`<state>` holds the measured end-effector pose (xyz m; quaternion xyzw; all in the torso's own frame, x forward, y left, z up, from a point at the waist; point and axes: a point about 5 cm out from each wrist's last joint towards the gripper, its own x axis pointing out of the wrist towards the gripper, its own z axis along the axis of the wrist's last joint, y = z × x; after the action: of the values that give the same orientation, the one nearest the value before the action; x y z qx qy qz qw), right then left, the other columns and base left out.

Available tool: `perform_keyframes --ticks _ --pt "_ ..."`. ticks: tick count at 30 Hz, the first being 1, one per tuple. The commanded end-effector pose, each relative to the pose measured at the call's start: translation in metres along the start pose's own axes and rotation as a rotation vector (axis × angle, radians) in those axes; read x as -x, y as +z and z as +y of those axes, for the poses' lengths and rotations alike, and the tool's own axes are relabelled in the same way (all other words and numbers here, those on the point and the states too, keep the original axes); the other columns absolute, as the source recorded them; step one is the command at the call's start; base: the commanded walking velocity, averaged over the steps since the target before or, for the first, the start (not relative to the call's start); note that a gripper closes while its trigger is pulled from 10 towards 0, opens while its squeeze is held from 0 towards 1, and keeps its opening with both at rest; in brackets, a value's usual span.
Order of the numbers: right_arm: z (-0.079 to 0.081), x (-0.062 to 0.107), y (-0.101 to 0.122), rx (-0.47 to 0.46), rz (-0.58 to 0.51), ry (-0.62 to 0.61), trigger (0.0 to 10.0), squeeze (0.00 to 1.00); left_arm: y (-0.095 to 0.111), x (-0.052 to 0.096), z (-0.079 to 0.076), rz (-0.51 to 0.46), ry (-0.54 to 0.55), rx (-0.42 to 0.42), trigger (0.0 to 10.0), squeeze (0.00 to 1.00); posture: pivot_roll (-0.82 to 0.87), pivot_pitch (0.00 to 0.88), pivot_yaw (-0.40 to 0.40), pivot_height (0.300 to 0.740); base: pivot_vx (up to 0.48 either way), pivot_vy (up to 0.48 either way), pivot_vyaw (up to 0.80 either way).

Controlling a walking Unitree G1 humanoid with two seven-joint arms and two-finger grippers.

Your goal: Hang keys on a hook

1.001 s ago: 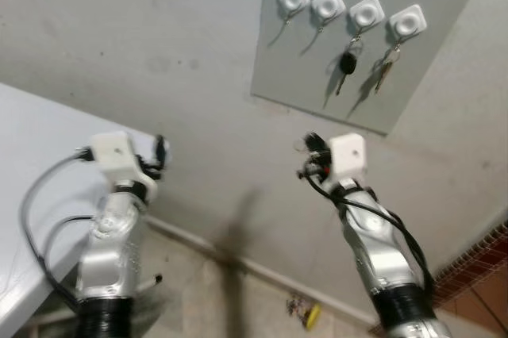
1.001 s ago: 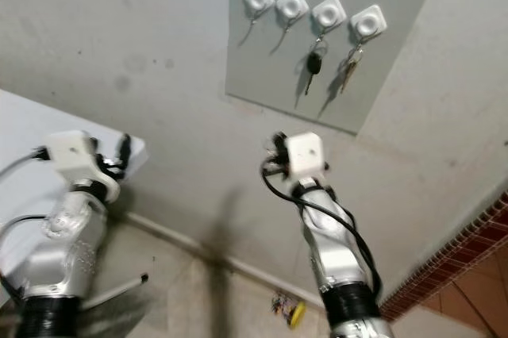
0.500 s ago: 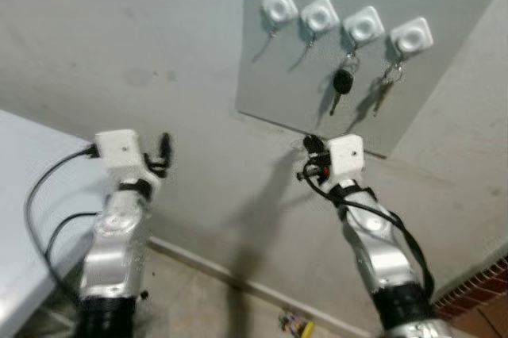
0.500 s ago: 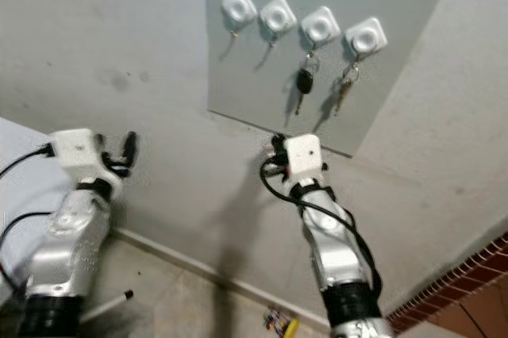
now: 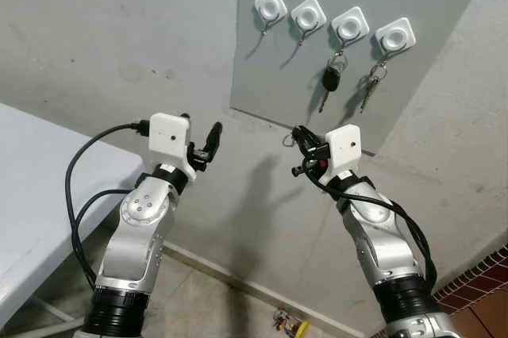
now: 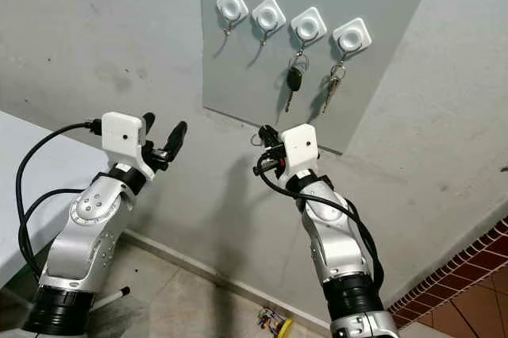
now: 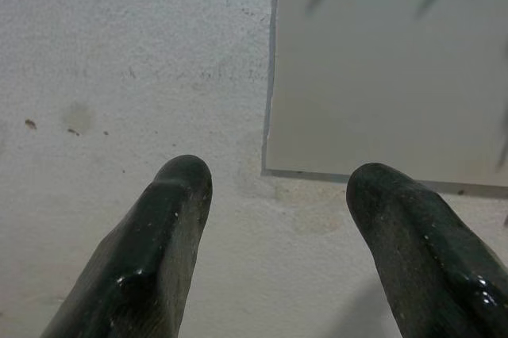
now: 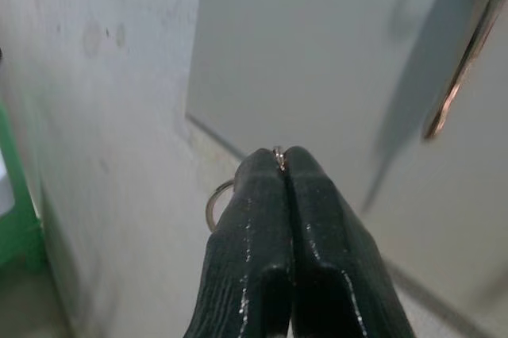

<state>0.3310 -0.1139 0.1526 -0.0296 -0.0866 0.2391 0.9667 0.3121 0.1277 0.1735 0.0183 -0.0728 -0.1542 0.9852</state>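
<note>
Key ring (image 8: pixel 216 203) half-hidden between right fingers (image 8: pixel 254 219)

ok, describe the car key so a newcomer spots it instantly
Find the grey board on the wall with a row of four white hooks. The car key hangs from the third hook from the left. Its chunky black head sets it apart from the slim metal keys beside it.
</note>
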Motion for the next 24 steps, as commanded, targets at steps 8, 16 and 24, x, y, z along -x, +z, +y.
perform_keyframes --ticks 8,16,24 --pt "0.002 -0.014 0.036 -0.018 -0.112 0.085 10.0 0.00 0.019 -0.005 -0.007 -0.046 -0.042 -0.006 10.0 0.00 -0.10 0.000 -0.079 0.740 0.000 0.000 0.00" --pt "0.001 -0.024 0.058 -0.028 -0.177 0.133 10.0 0.00 0.021 -0.005 -0.009 -0.052 -0.046 0.000 10.0 0.00 -0.10 0.000 -0.079 0.740 0.000 0.000 0.00" --pt "-0.003 -0.038 0.090 -0.002 -0.269 0.171 10.0 0.00 0.021 -0.005 -0.013 -0.052 -0.053 0.013 10.0 0.00 -0.10 0.000 -0.084 0.740 0.000 0.000 0.00"
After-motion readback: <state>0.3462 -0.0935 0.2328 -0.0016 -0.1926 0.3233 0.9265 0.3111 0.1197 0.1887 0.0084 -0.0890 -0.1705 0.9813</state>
